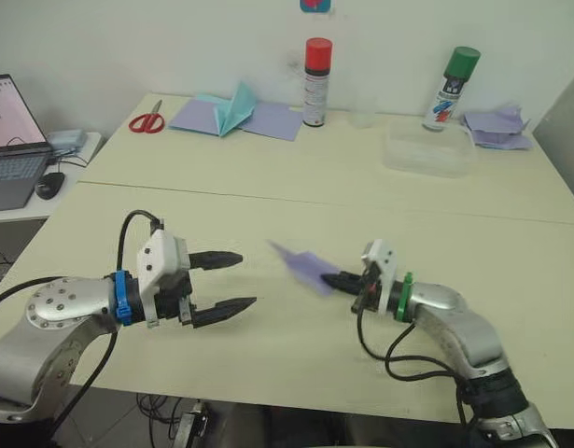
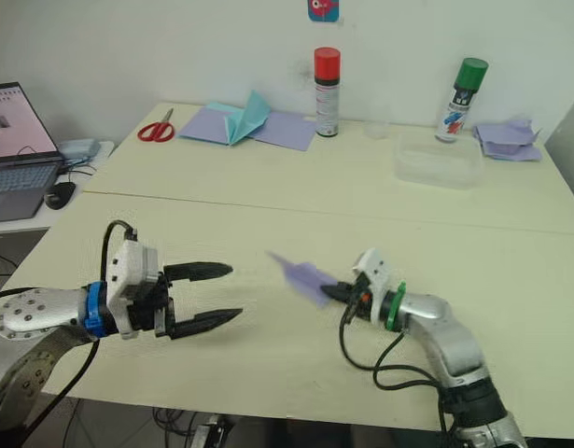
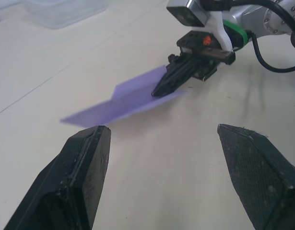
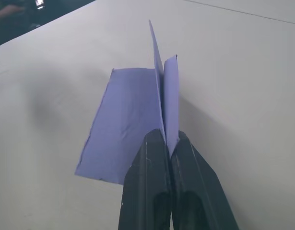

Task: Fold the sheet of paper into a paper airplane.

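The lavender paper is folded into a pointed paper airplane (image 1: pixel 301 264) with a wing spread flat and a thin upright keel (image 4: pixel 162 86). My right gripper (image 1: pixel 341 279) is shut on the keel at the tail, holding the plane just over the near middle of the table, nose pointing away to the left. In the left wrist view the plane (image 3: pixel 128 99) hangs ahead of my left gripper (image 1: pixel 232 281), which stands open to the plane's left, a short gap away, with nothing between its fingers (image 3: pixel 85 177).
At the table's far side lie red scissors (image 1: pixel 147 121), flat lavender sheets with a teal pointed paper shape (image 1: pixel 234 109), two spray cans (image 1: pixel 316 82) (image 1: pixel 452 89), a clear plastic box (image 1: pixel 428 149) and a crumpled lavender pile (image 1: pixel 497 128). A laptop (image 1: pixel 11 140) sits far left.
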`<state>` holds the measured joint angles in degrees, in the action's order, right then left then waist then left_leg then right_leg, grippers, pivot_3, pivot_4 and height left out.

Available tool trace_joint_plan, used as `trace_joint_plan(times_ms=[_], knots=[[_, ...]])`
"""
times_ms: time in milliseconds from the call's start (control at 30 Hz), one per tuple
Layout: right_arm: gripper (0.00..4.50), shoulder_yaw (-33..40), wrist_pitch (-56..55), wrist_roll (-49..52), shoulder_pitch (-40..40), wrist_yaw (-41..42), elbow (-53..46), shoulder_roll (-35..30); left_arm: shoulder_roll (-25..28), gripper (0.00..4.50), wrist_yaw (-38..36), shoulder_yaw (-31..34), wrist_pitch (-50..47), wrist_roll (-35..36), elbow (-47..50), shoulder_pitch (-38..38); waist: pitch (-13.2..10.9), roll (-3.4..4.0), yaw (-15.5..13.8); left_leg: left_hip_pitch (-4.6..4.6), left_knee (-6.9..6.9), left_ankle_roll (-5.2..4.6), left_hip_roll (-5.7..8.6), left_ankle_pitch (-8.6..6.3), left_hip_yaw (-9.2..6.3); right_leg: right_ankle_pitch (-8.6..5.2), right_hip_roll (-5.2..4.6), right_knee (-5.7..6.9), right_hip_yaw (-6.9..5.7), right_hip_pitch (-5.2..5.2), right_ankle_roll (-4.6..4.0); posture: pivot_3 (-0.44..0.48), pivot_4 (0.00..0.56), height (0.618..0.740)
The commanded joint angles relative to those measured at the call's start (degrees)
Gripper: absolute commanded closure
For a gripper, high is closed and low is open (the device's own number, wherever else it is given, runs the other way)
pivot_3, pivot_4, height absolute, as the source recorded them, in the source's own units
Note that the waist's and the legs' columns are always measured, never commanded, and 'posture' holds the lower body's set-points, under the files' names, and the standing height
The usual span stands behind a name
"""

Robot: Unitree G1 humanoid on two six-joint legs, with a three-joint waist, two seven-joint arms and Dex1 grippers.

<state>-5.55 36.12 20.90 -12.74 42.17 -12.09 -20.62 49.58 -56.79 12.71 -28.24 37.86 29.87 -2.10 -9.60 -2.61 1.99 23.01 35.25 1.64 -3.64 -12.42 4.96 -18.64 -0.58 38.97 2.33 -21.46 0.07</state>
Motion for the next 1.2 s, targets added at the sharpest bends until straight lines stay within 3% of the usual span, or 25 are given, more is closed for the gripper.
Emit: trace_joint_plan(times_ms=[33,200,300,633,867,967,1100,1200], knots=[[4.45,0.02,1.20,0.43,0.90,-1.18,-1.78,-0.73,-1.18,0.56,1.26,-1.27,0.39,-0.59,1.97,-0.22,-0.01,0.02,-0.04,0.00,-0.01,0.02,-0.02,-0.01,-0.02,0.00,0.03,0.02,-0.02,-0.02,0.00,0.000,0.150,0.740],[4.45,-1.62,-3.31,-2.60,1.23,-1.19,0.02,-1.86,-2.41,0.56,1.81,-3.15,0.67,-1.33,1.27,1.12,-0.03,0.05,-0.07,0.00,-0.01,0.03,-0.04,-0.01,-0.04,-0.04,0.11,0.04,0.01,-0.03,0.06,0.000,0.150,0.740],[3.57,-0.76,-3.59,-2.40,0.47,-1.07,-0.97,-2.97,-2.23,0.56,1.40,-3.62,0.77,-1.70,1.00,1.16,-0.03,0.05,-0.09,0.01,0.02,0.03,-0.01,-0.01,0.01,-0.04,0.10,0.03,0.08,-0.02,0.06,0.000,0.150,0.740],[0.03,-0.53,-9.75,-5.83,-0.04,0.29,-6.69,-9.50,-3.24,0.56,1.57,-4.46,1.17,-2.53,0.64,1.78,-0.04,0.05,-0.15,0.01,0.03,0.03,-0.01,-0.01,-0.02,-0.04,0.10,0.03,0.04,-0.01,0.06,0.000,0.150,0.740],[0.03,-3.85,-18.58,-7.16,-0.04,5.23,-11.03,-11.73,-3.26,0.56,1.45,-4.05,1.07,-2.58,0.85,2.23,-0.03,0.05,-0.13,0.00,0.03,0.03,-0.02,-0.01,-0.04,-0.04,0.11,0.03,0.02,0.01,0.07,0.000,0.150,0.740],[0.60,-6.76,-20.19,-8.92,-1.04,5.08,-9.35,-10.51,-3.32,0.56,1.55,-4.37,1.03,-2.69,0.94,2.79,-0.04,0.05,-0.14,0.00,0.05,0.03,-0.02,-0.01,-0.04,-0.04,0.11,0.03,0.02,0.02,0.07,0.000,0.150,0.740],[2.05,-9.97,-20.16,-13.05,-4.21,2.49,-5.03,-7.68,-3.08,0.56,1.60,-4.61,0.52,-2.54,1.51,3.66,-0.04,0.05,-0.09,0.01,0.21,0.03,-0.02,-0.01,-0.03,-0.04,0.11,0.07,0.04,0.04,0.06,0.000,0.150,0.740],[2.05,-11.98,-21.62,-16.47,-6.07,1.31,-1.30,-6.32,-2.07,0.56,1.24,-5.80,1.39,-4.91,1.57,3.56,-0.04,0.05,-0.16,0.01,0.33,0.03,-0.03,-0.01,-0.06,-0.03,0.11,0.10,0.02,0.08,0.05,0.000,0.150,0.740]])
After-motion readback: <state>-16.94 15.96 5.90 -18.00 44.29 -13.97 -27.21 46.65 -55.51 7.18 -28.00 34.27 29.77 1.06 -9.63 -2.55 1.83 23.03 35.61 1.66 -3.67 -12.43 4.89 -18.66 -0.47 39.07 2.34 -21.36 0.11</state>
